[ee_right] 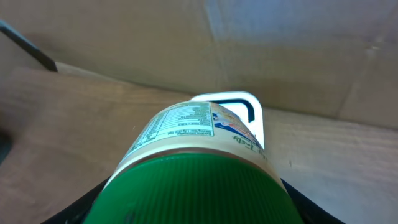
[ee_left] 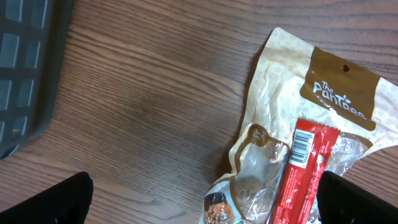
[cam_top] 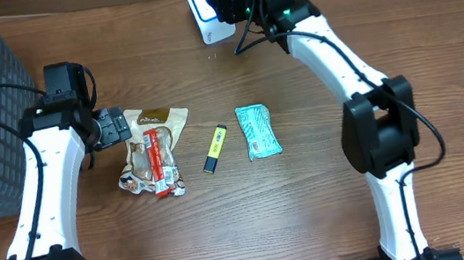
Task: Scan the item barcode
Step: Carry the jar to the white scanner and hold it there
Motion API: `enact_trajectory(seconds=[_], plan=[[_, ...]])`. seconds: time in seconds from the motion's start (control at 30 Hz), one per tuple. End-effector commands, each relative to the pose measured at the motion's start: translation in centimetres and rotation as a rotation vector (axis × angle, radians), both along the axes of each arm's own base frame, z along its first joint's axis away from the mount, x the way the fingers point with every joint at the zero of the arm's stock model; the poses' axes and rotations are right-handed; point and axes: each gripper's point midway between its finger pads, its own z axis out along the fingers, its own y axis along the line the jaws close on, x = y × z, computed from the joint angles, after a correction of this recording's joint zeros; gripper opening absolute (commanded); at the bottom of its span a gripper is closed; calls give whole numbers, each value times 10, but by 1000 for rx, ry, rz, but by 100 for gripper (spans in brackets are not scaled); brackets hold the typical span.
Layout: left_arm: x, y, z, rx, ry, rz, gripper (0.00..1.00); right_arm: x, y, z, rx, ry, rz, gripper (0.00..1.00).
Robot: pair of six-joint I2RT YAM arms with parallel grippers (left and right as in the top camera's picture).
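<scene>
Right end effector (cam_top: pixel 232 4) held the green-lidded jar (ee_right: pixel 186 149) between its fingers, with the jar's printed label turned toward the white scanner (ee_right: pixel 247 109) just beyond it at the far side of the tabletop (cam_top: pixel 314 218). Left end effector (cam_top: pixel 112 127) was spread wide and empty beside a snack pouch (ee_left: pixel 280 112).

**Right wrist view.** The green-lidded jar (ee_right: pixel 193 177), just ahead of the tool, runs off the lower edge. It covers the right gripper's fingers (ee_right: pixel 84 210) except for dark slivers at either side. Its label print is too blurred to read. The white scanner (ee_right: pixel 239 106) beyond is partly hidden.

**Left wrist view.** The snack pouch (ee_left: pixel 273 99) ahead of the left gripper's fingers (ee_left: pixel 50 202) is cut off at the right and below.
</scene>
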Motion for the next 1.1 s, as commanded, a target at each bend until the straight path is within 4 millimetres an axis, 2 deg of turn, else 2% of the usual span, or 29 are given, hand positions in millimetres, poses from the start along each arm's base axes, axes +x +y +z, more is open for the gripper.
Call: enact_trajectory(seconds=[0.0, 0.23, 0.37, 0.6, 0.73, 1.07], plan=[[1, 3, -1, 9, 2, 10, 100, 15, 9, 5, 24, -84, 5, 4], [1, 3, -1, 8, 2, 10, 100, 38, 17, 11, 86, -232, 1, 4], [1, 3, -1, 9, 2, 10, 100, 44, 22, 5, 137, -254, -18, 4], [1, 3, -1, 8, 2, 10, 100, 50, 37, -35, 158, -282, -22, 4], [1, 3, -1, 9, 2, 10, 100, 51, 42, -49, 152, -287, -34, 4], [1, 3, -1, 8, 2, 10, 100, 53, 40, -44, 156, -311, -53, 4]])
